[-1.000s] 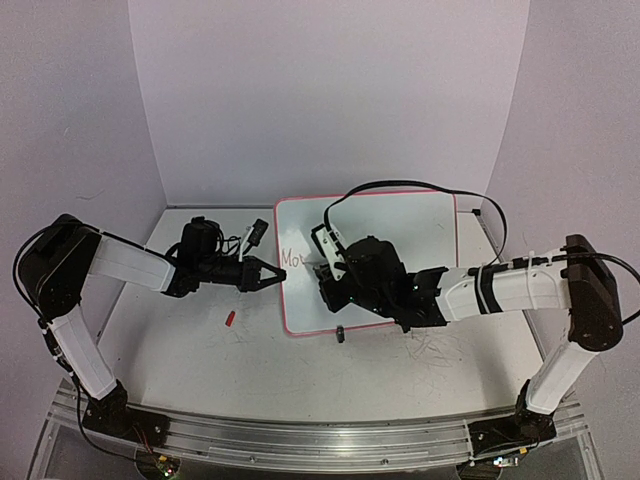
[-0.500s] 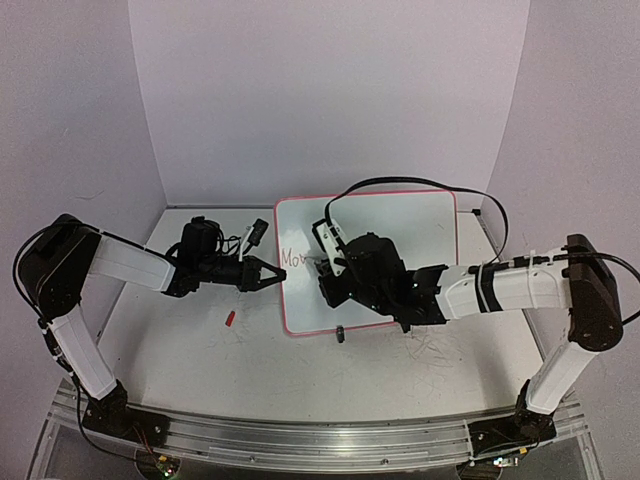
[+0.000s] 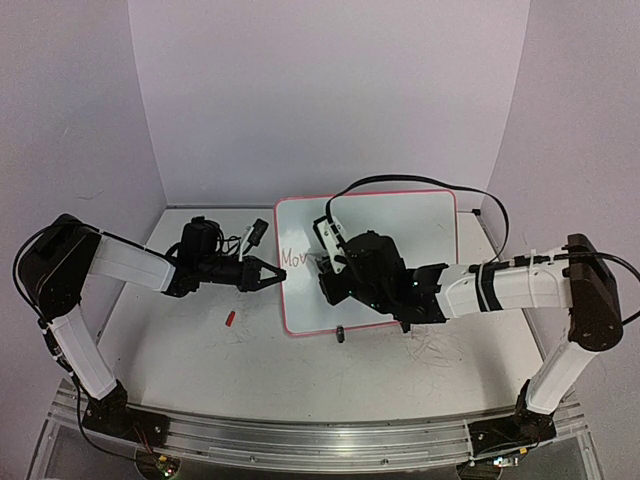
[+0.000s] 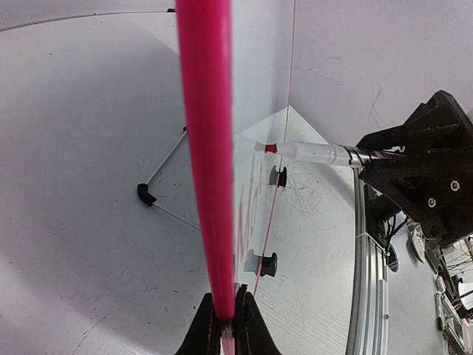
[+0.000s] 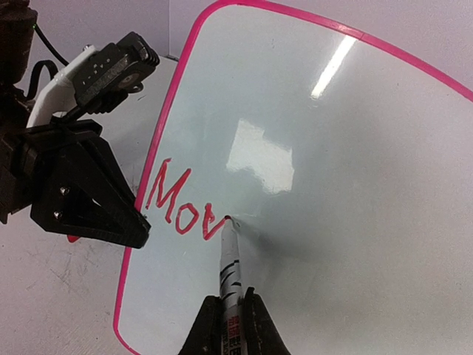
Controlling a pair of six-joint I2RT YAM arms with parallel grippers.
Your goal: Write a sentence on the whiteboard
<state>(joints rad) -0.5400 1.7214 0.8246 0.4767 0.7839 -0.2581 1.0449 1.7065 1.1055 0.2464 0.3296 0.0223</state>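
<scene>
While pale lilac walls (image 3: 330,90) close off the space beyond both sets of jaws, the white table (image 3: 200,350) beneath them is scuffed. Grey scribbles (image 3: 435,345) mark it on the near side of the right jaws, and a small red piece (image 3: 229,318), probably a cap, lies apart on the near side of the left jaws. Between the two sets of jaws stands the whiteboard (image 3: 400,230), propped on black clip feet (image 3: 341,333). The left jaws are clenched on the red rim of its left edge. I judge it a thin, light, stiff panel that would slide or tip on those small feet under any push. Its glossy face offers nothing to grip, so the rim looks like the only sound hold. The right jaws are clenched on a slim marker (image 5: 230,274) whose tip touches the board just ahead of them. Being narrow and smooth, it could twist in the grip if pressed hard, so light pressure seems wise. The sentence (image 5: 181,203) so far reads "Mov" in red, starting just beside the left jaws, with most of the line yet to write
</scene>
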